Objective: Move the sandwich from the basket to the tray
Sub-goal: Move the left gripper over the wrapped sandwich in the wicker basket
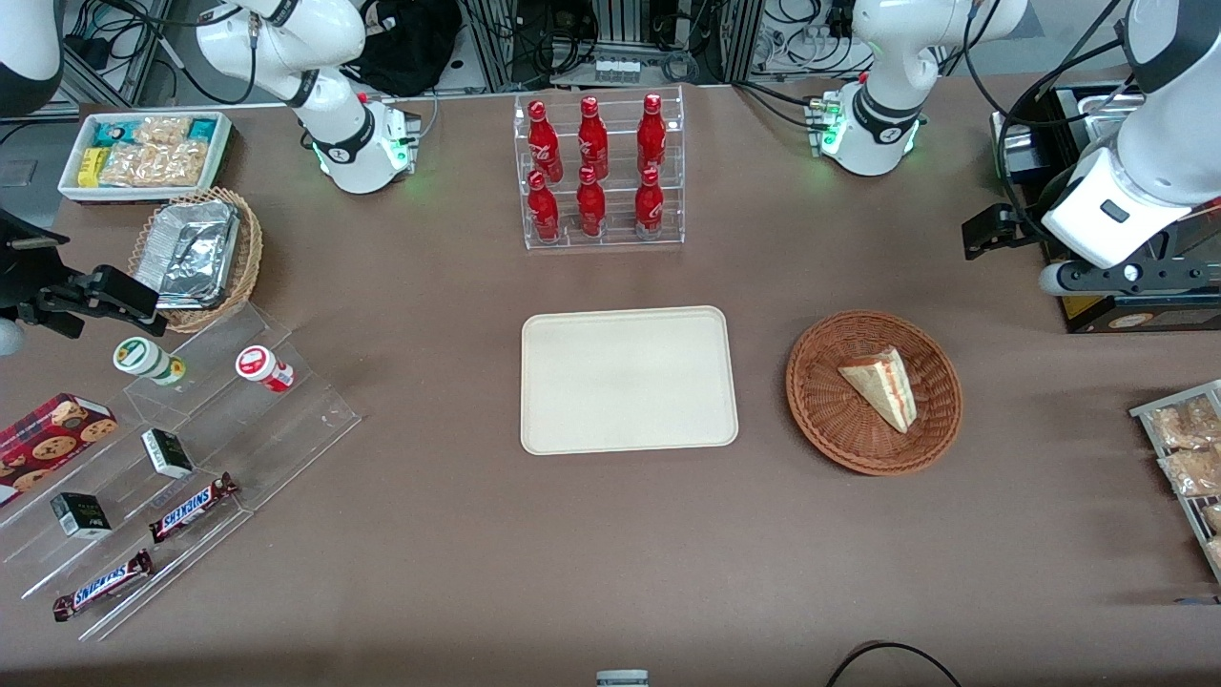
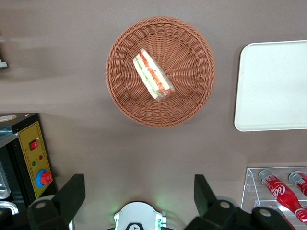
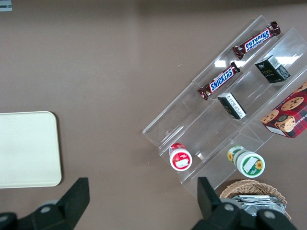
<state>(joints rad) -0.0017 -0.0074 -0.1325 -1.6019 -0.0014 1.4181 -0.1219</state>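
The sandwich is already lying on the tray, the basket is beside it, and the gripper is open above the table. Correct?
Not quite. The sandwich lies in the basket, not on the tray, which is bare, as the front view shows. The gripper is indeed open above the table.

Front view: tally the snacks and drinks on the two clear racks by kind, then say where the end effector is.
Red bottles: 6
Snickers bars: 2
Small dark boxes: 2
Round lidded cups: 2
Cookie boxes: 1
Total: 13
End effector: open, above bare table, farther from the front camera than the basket.
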